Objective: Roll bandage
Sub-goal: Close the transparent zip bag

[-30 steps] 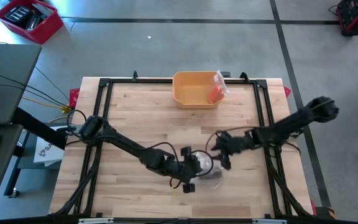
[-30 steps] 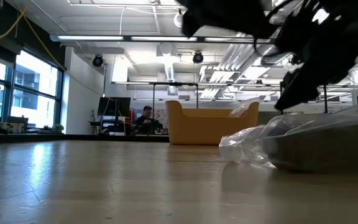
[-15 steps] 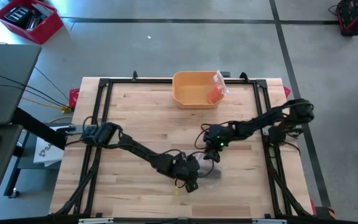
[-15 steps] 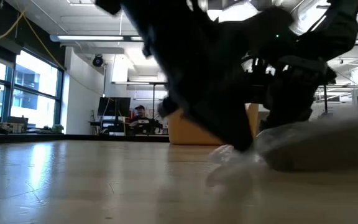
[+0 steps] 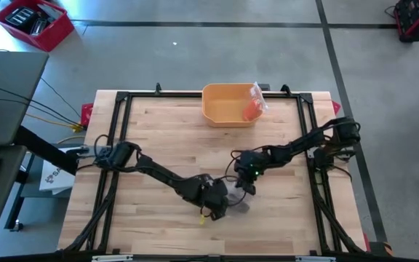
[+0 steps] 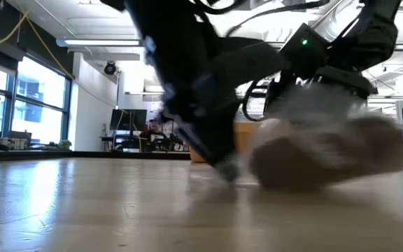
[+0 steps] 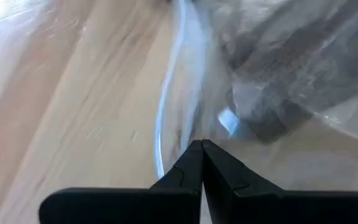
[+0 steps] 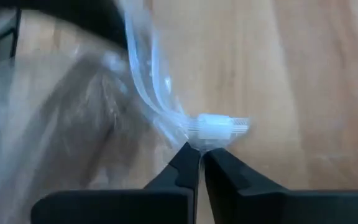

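Across the pale wooden slatted table (image 5: 158, 131), framed by black metal rails, the planks run bare from the left edge to the middle. Against the far edge sits an orange plastic bin (image 5: 228, 104) with a small clear packet holding something orange (image 5: 253, 102) at its right rim. Around the table lies grey concrete floor, with a red crate (image 5: 33, 22) off the far left corner and a grey desk (image 5: 2, 87) to the left. From the low view, the room behind is an open office with big windows, ceiling lights and a seated person (image 6: 152, 131) far back.

Near the front edge, slightly right of centre, lies the clear crinkled plastic bag with a dark bandage roll inside (image 5: 236, 201), blurred in the low view (image 6: 327, 147).

Reaching from the left edge, the left arm stretches low across the table, and the left gripper (image 5: 215, 204) sits at the bag's left side; its fingers (image 7: 191, 165) are pressed together, tips touching, with film right in front of them. Whether any film is caught between them cannot be told.

From the right edge, the right arm bends inward and down. The right gripper (image 5: 244, 182) is at the bag's far side, its fingers (image 8: 188, 160) closed to a sliver, pinching the bag's white zip-seal strip (image 8: 219, 127) so the film gathers at the tips.
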You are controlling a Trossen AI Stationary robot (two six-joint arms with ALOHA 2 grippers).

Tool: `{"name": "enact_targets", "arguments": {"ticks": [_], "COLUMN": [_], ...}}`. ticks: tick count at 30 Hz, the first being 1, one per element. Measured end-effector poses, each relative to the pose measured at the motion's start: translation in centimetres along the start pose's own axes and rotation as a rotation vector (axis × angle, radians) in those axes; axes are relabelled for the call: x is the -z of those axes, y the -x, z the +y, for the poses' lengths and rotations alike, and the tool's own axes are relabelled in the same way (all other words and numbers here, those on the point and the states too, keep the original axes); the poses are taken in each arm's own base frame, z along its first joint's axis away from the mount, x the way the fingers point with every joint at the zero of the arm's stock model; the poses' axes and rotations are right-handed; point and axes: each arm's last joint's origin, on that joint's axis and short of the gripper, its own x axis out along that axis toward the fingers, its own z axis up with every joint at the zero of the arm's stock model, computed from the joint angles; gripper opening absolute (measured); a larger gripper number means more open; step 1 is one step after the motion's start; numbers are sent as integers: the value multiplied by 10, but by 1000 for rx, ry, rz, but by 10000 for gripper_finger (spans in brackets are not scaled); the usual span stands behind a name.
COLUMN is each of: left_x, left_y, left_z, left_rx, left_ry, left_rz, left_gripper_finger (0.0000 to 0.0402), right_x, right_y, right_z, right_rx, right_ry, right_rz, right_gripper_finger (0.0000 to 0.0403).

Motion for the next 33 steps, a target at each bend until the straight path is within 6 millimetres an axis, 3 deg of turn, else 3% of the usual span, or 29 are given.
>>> {"name": "enact_targets", "arguments": {"ticks": [6, 13, 18, 22, 33], "left_x": [4, -7, -27, -44, -60], "left_y": [48, 78, 77, 78, 68], "left_z": [-8, -19, -25, -23, -11], "left_rx": [-50, -186, -172, -109, -69], "left_ry": [-55, -37, -48, -23, 74], "left_rz": [-80, -426, -589, -658, -686], "left_gripper_finger": [16, 101, 165, 201, 212], "right_x": [8, 16, 23, 29, 35], "right_y": [3, 37, 67, 82, 85], "right_z": [32, 84, 115, 128, 130], "right_rx": [117, 327, 392, 447, 550], "right_ry": [106, 212, 250, 279, 280], "right_rz": [-72, -332, -534, -627, -679], "right_gripper_finger": [3, 1, 0, 0, 0]}}
